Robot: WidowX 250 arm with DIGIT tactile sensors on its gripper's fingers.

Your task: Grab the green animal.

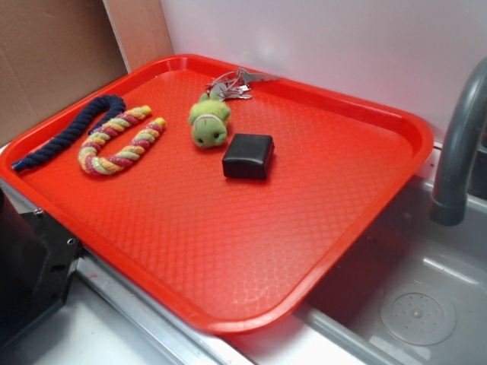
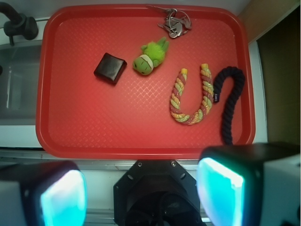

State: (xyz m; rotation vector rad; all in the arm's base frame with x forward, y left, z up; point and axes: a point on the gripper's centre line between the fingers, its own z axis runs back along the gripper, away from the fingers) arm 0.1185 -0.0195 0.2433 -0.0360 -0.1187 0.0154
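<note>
Animal: the green animal [image 2: 149,58] lies on the tray [image 2: 141,136] toward 12 o'clock in your wrist view, untouched.
Neighbours: box [image 2: 110,68] just beside it at 9 o'clock, keys [image 2: 175,23] near at 1 o'clock, rope [image 2: 193,96] apart at 4 o'clock.
Gripper: your gripper [image 2: 141,193] hangs spread, pinching nothing, off the tray's near edge.
Progress: nothing done; you have approach, descent and grasp left.
Hidden: only the finger pads show; the exterior view cuts off the arm.
</note>
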